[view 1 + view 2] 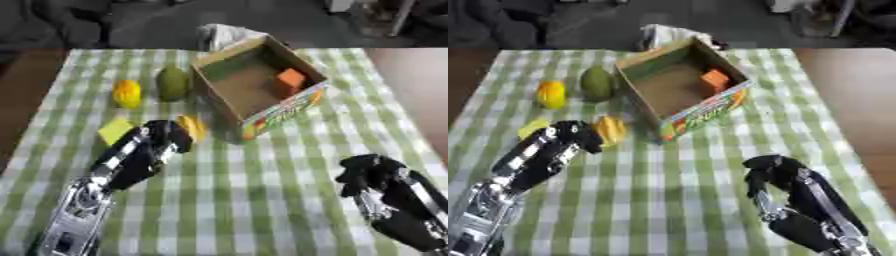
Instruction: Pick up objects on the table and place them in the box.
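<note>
Orange-yellow obj [611, 130] touching left hand [579, 136], on its box [710, 107] side, table's left half. Can't tell if fingers grip it. Right hand [773, 172] curled, empty, farther.

Left hand [166, 136] and right hand [367, 172], fingers curled

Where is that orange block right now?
The orange block is inside the open cardboard box, against its right-hand wall, near the far middle of the checked table.
</note>
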You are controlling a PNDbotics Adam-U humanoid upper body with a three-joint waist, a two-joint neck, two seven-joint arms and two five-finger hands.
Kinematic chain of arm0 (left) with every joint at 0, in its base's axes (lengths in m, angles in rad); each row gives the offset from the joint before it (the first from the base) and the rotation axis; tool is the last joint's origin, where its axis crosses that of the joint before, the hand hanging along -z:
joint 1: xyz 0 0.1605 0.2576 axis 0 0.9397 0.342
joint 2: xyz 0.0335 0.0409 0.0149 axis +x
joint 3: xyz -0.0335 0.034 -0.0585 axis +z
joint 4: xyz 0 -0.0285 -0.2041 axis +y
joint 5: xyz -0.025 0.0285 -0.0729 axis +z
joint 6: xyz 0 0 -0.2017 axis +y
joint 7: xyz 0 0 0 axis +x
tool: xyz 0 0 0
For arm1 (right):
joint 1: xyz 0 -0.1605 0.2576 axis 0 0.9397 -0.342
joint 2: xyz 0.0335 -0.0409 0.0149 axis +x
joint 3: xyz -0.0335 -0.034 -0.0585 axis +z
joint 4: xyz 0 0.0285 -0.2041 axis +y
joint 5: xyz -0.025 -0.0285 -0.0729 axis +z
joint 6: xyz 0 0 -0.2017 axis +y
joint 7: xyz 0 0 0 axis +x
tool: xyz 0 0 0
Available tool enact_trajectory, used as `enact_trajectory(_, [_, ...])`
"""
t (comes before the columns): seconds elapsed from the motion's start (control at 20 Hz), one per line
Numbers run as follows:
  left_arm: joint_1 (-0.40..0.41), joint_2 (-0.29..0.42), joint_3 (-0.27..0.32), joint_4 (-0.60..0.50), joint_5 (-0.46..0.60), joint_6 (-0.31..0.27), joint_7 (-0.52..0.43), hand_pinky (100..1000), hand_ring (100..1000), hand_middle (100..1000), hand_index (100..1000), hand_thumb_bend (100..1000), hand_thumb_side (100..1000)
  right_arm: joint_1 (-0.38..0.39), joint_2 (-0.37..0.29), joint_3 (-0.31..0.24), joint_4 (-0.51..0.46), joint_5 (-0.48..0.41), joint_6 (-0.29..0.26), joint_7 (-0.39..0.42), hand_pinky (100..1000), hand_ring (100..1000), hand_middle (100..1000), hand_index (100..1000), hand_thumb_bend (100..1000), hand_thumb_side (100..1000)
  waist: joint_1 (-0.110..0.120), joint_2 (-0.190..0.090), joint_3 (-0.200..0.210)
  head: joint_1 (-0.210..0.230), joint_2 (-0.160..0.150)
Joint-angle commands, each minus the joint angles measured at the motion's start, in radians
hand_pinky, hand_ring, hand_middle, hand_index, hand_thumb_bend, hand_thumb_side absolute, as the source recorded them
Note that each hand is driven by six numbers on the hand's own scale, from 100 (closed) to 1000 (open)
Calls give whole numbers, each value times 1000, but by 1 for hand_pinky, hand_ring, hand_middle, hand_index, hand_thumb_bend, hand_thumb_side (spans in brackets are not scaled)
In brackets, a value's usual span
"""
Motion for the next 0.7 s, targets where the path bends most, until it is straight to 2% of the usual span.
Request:
enact_trajectory(0.05, [-10,17,0,-23,6,-2,-13,667,617,593,558,100,731,-5,-8,-3,-8,-4,0,-1,690,461,513,650,100,293,-2,-11,0,2,5])
enact_trajectory(0.25, [-10,17,-1,-26,-1,-3,-20,671,626,604,589,100,728,-6,-9,-4,-11,0,-2,4,690,461,514,669,100,294,-3,-11,-1,3,5])
enact_trajectory(0.45, [-10,16,1,-29,-9,-6,-12,668,618,593,540,100,708,-5,-7,-4,-10,3,-2,4,690,461,513,657,100,296,-3,-11,-1,2,5])
enact_trajectory(0.5, [-10,15,3,-29,-15,-5,-3,661,605,573,482,100,687,-5,-6,-3,-9,5,-1,4,691,462,514,645,100,299,-3,-10,-1,2,5])
enact_trajectory(0.65, [-12,15,11,-33,-41,-5,41,648,580,535,408,100,613,-6,-5,2,-9,10,-3,11,692,465,519,664,100,308,-2,-10,-1,-1,5])
enact_trajectory(0.7, [-14,19,17,-36,-52,-6,66,636,559,510,338,100,538,-7,-5,2,-9,11,-3,13,693,465,521,695,100,311,-2,-11,-1,-2,5])
